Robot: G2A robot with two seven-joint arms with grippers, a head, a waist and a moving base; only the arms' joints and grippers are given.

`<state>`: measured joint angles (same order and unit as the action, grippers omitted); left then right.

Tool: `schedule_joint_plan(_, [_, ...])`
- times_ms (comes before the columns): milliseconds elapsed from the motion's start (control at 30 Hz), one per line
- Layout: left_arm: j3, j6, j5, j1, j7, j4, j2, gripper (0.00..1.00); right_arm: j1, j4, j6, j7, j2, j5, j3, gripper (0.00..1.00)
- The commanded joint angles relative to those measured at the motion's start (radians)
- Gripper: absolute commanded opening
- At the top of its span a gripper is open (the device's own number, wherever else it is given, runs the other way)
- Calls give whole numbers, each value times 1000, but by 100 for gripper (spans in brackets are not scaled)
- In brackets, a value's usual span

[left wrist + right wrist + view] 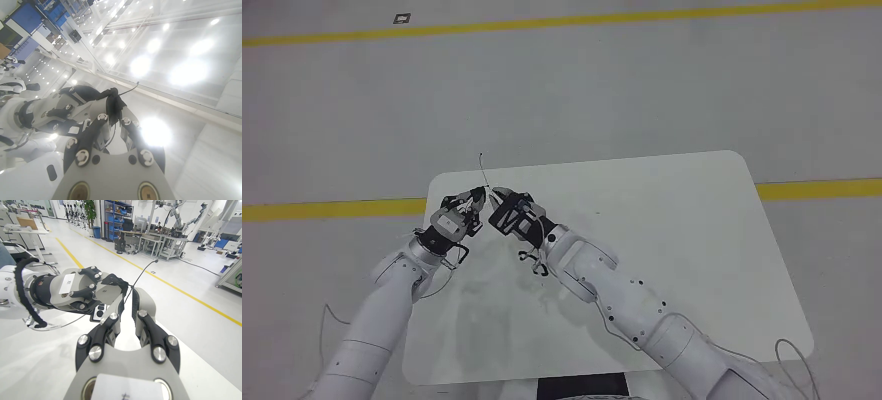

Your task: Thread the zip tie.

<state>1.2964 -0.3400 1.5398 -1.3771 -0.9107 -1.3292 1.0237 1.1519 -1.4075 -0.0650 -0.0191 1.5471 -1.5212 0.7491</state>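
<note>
Zip tie (143,273) is held above the far edge of the white table (692,250). The left gripper (115,102) is clamped on it near its head. The right gripper (128,292) is kept narrowly parted, with the strap running through the gap.

Robotics lab hall: yellow floor line (189,295), workbenches (162,243), robot arms (179,217).

A white rectangular paper label (67,281) is stuck on the grey housing of the left gripper (122,286), left of centre in the right wrist view. One dark Chinese character is printed on it. A second white label (125,389) lies at the bottom edge, on the right gripper (128,294) housing, and its character is cut off. A small blue sign (157,219) at upper middle cannot be read.
</note>
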Motion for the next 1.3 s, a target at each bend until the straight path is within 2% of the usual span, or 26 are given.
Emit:
schedule_joint_plan(0, [0,0,0,0,0,0,0,0,0,2,-1,2,1,-1,1,0])
schedule_joint_plan(767, [0,0,0,0,0,0,0,0,56,-46,-6,26,-17,-49,78,0])
schedule_joint_plan(1267, [0,0,0,0,0,0,0,0,80,-80,1,43,-37,-49,100,0])
